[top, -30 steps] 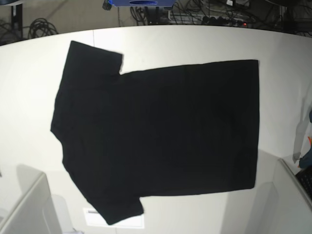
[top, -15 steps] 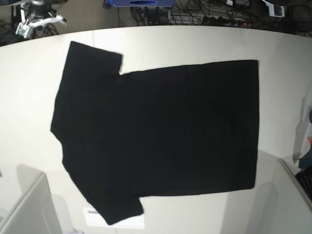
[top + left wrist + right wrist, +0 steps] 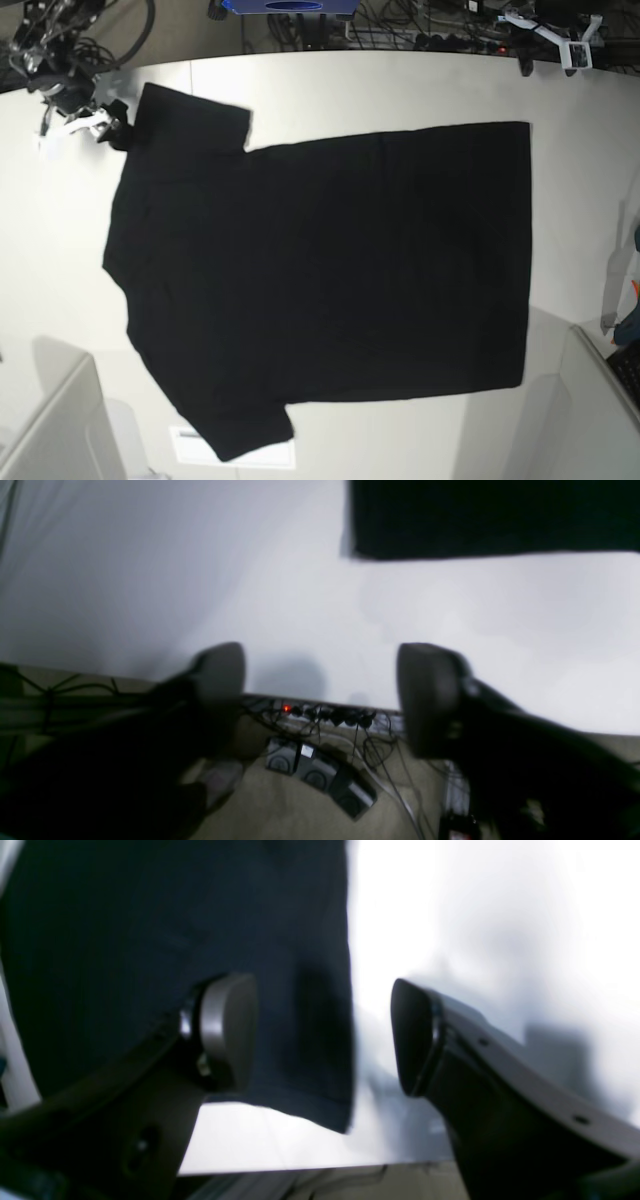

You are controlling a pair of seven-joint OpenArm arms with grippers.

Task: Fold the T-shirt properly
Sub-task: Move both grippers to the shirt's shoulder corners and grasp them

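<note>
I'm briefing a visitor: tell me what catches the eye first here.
The black T-shirt dominates, spread flat across the white table, sleeves toward the base view's left. The right gripper, open, hangs at the far sleeve's corner; the left gripper, also open, is at the table's far edge, apart from the shirt.

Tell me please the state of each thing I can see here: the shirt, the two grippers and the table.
T-shirt: spread flat, unfolded, plain black side up.
Right gripper: open, empty, over the sleeve's edge.
Left gripper: open, empty, over the table's far edge, apart from the shirt.
Table: white, bears the shirt.
Power strip: on the floor, red light on.
</note>
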